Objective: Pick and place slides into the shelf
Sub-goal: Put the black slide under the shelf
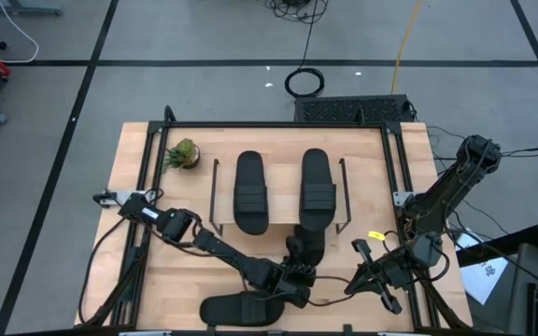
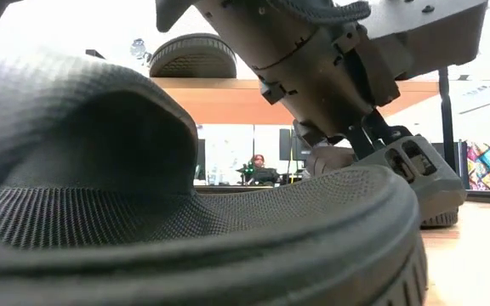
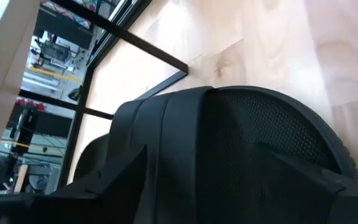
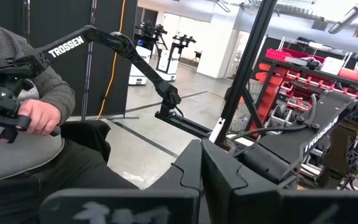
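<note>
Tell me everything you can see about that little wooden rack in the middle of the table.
The shelf is a low rack with light wooden boards and thin black wire side frames, standing on the table near its middle, beside a small potted plant. Two black slides lie side by side on its top board, roughly parallel. A third slide sits at its front edge. From table height, the top board shows one slide's sole above it.

My arms are dark and jointed, black cables looping along them, a white tag on my left base
</note>
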